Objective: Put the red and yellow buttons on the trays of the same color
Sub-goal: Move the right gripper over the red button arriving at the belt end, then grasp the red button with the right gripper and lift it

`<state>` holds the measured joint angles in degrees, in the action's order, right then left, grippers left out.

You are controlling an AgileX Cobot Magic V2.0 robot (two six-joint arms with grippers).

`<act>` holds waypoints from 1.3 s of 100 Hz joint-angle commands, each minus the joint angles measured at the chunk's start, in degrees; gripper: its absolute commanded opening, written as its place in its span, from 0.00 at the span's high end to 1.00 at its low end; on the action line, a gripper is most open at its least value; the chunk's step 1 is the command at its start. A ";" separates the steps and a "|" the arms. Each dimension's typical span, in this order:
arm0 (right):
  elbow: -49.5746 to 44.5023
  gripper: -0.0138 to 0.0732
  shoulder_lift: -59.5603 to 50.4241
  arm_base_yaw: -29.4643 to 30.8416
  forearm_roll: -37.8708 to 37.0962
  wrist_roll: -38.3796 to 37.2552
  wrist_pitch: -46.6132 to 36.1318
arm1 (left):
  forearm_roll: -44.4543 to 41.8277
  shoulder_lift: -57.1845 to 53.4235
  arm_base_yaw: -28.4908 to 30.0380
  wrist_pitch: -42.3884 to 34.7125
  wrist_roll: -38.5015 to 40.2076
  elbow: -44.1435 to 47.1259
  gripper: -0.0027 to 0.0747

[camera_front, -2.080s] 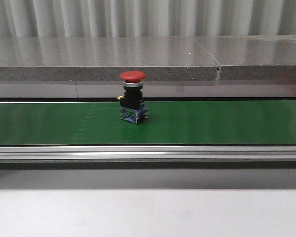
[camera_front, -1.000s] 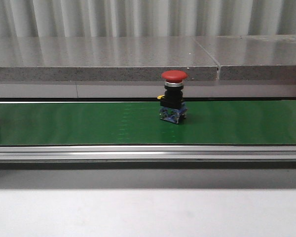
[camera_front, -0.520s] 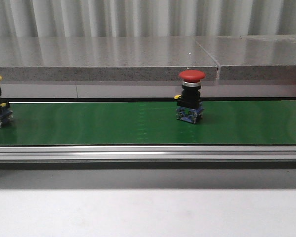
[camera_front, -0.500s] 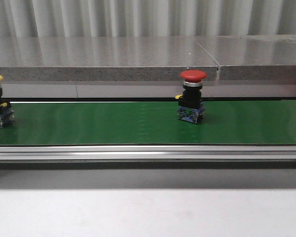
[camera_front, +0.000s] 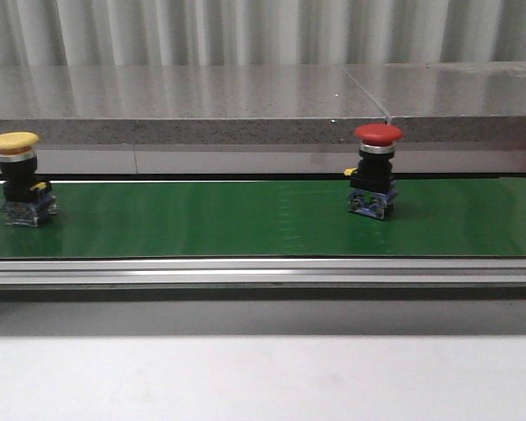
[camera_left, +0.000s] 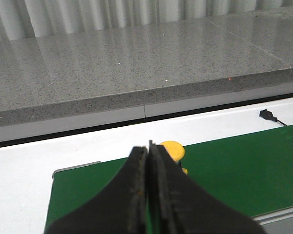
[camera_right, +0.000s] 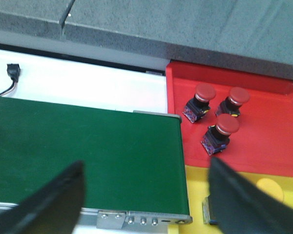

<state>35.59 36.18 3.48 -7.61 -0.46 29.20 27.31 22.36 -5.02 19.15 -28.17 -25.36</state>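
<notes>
A red button (camera_front: 376, 169) stands upright on the green belt (camera_front: 202, 219), right of centre. A yellow button (camera_front: 18, 176) stands on the belt at the far left; it also shows in the left wrist view (camera_left: 173, 150), partly hidden behind my left gripper (camera_left: 149, 146), which is shut and empty above the belt's left end. My right gripper (camera_right: 145, 195) is open and empty above the belt's right end. The red tray (camera_right: 273, 141) holds three red buttons (camera_right: 219, 129). The yellow tray (camera_right: 195, 192) lies beside it, with a yellow button (camera_right: 271, 190) partly hidden by a finger.
A grey stone ledge (camera_front: 245, 105) runs behind the belt. An aluminium rail (camera_front: 263, 272) edges the belt's front side. A black cable plug (camera_right: 12, 70) lies on the white surface behind the belt. Neither gripper shows in the front view.
The red button has ridden the belt to the right, from left of centre to right of centre. The yellow button has come into view at the left end and moved right.
</notes>
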 commanded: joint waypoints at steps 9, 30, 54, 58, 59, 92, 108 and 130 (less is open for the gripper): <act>1.46 0.11 0.62 -0.07 1.97 0.46 -3.32 | 1.32 0.33 -0.43 -4.12 0.09 -1.65 0.99; 1.58 0.11 7.35 -3.69 2.74 0.46 -4.08 | 1.32 0.33 -0.43 -4.12 0.09 -1.65 0.99; 4.51 0.11 19.86 -12.20 2.74 0.46 -6.51 | 1.32 0.33 -0.43 -4.12 0.09 -1.65 0.99; 5.53 0.11 22.22 -13.24 2.82 0.46 -6.36 | 1.32 0.33 -0.43 -4.12 0.09 -1.65 0.99; 5.93 0.11 22.60 -13.54 2.82 0.46 -6.30 | 1.32 0.33 -0.43 -4.12 0.09 -1.65 0.99; 16.51 0.11 38.18 -15.51 6.26 0.46 -3.62 | 1.32 0.33 -0.43 -4.12 0.09 -1.65 0.99; 20.60 0.11 43.16 -15.51 6.26 0.46 -2.83 | 1.32 0.33 -0.43 -4.12 0.09 -1.65 0.99; 23.11 0.11 48.99 -15.51 6.26 0.46 -2.47 | 1.32 0.33 -0.43 -4.12 0.09 -1.65 0.99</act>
<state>56.22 85.06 -12.08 -1.33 -0.46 28.55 27.44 22.36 -5.02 19.15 -28.17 -25.36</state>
